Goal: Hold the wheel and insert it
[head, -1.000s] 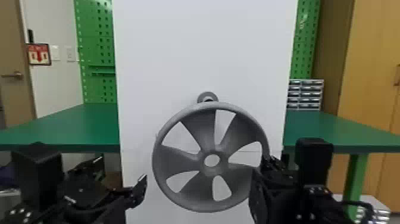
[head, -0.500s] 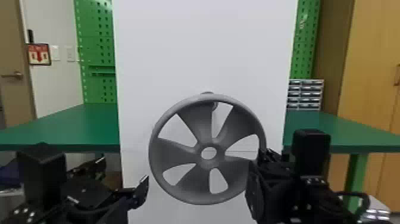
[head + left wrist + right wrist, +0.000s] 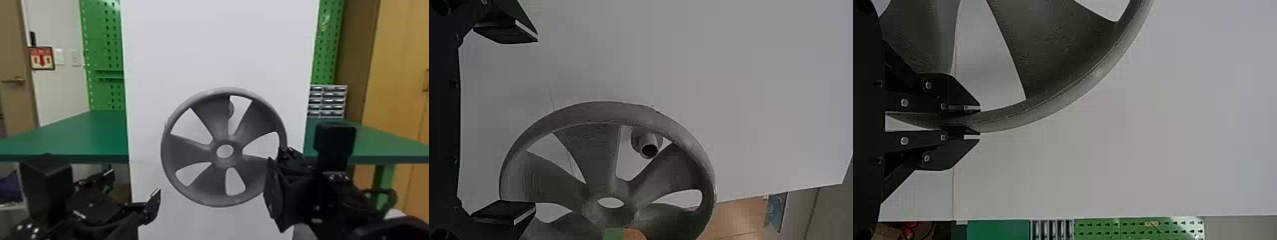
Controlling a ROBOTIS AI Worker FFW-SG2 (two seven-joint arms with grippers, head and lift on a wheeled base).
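Note:
In the head view my right gripper (image 3: 277,178) is at the right side of the grey five-spoked wheel (image 3: 204,188). The right wrist view shows the right gripper (image 3: 973,121) shut on the rim of the wheel (image 3: 1068,87). My left gripper (image 3: 135,188) stands open at the lower left, apart from the wheel; in the left wrist view nothing is between the fingers of the left gripper (image 3: 506,122). A grey peg (image 3: 230,109) on the white panel shows through an upper gap of the wheel, as does the hollow peg (image 3: 648,145) in the left wrist view.
The upright white panel (image 3: 220,44) stands behind the wheel. Green table surfaces (image 3: 73,134) lie on both sides of it, with a small drawer rack (image 3: 328,101) on the right one. Green pegboards (image 3: 105,54) rise behind.
My right gripper has carried the wheel up in the head view, so its upper part now overlaps the peg. The left gripper has shifted slightly right.

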